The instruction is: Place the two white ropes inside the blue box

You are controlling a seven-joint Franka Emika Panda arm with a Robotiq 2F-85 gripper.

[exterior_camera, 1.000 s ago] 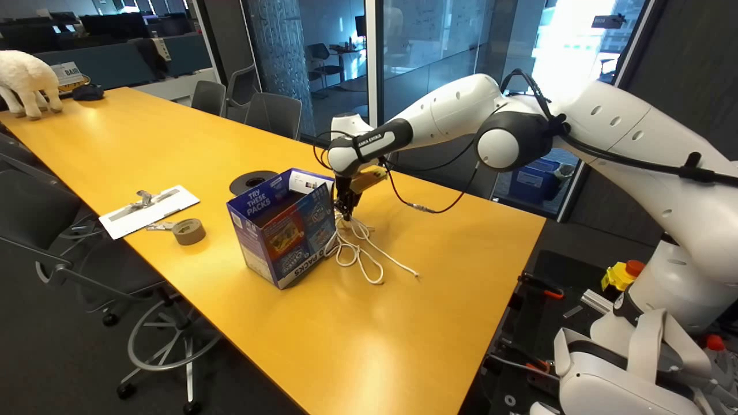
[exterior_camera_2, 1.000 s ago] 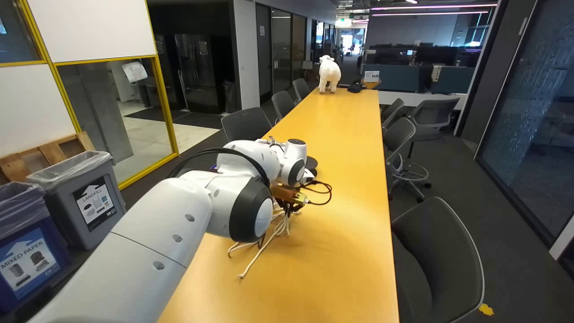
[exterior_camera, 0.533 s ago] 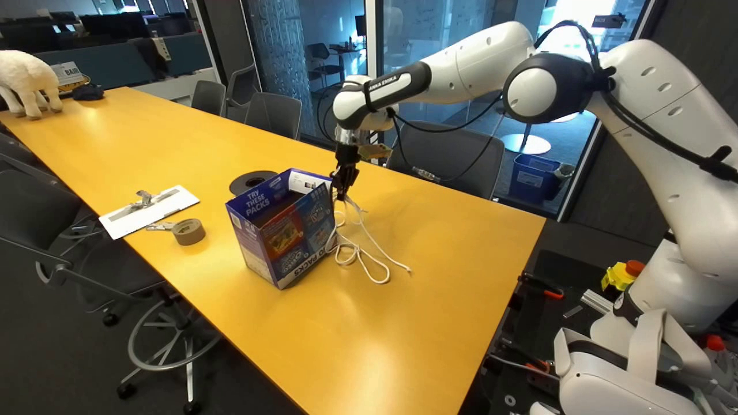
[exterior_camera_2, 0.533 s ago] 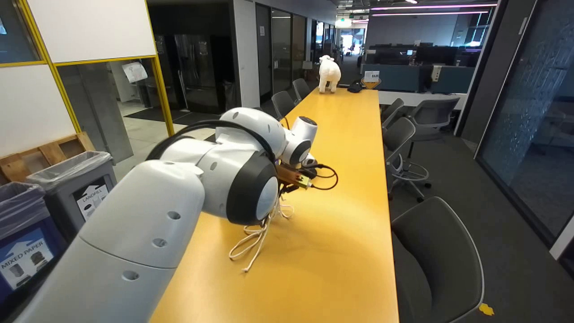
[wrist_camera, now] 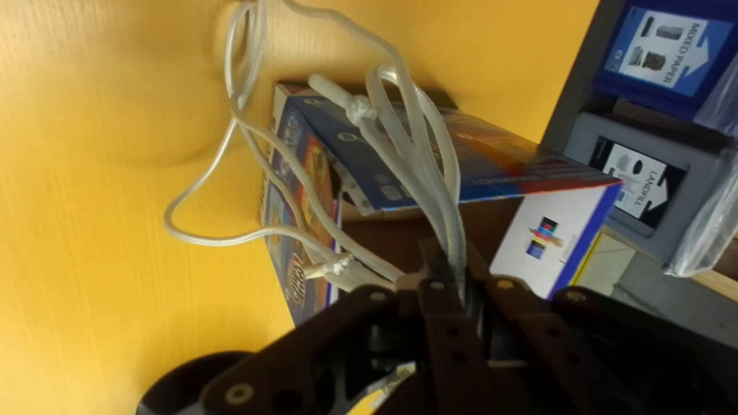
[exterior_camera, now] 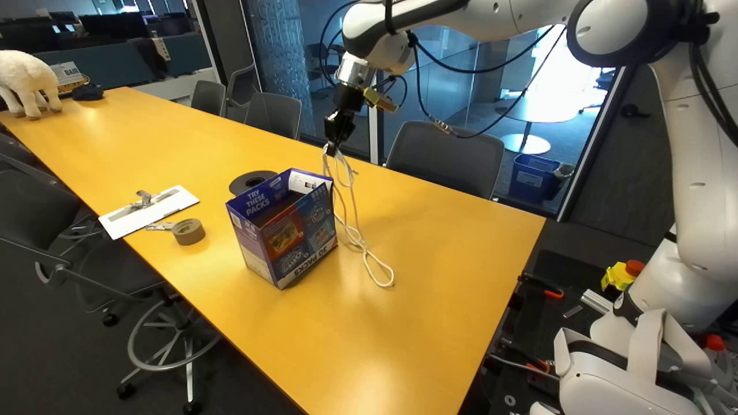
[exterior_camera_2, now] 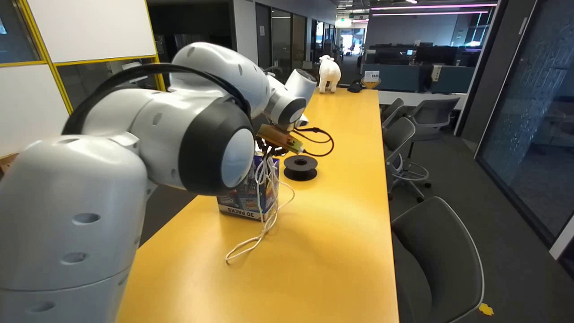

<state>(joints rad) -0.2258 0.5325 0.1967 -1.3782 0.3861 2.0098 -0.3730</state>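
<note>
Wrist view: we see the pincer (wrist_camera: 454, 264) clamped on the white ropes (wrist_camera: 432, 187), a grey bin (wrist_camera: 637, 181) beyond it. Both exterior views show the blue box (exterior_camera: 297, 245) below and near it, the yellow table (exterior_camera: 438, 282) underneath, chairs (exterior_camera: 447, 164) farther off.

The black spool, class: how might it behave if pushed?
The black spool would probably slide rather than roll, since it lies flat on the table. Tipping seems unlikely, given its wide, low stance. Stood on its round edge, it might well roll.
</note>
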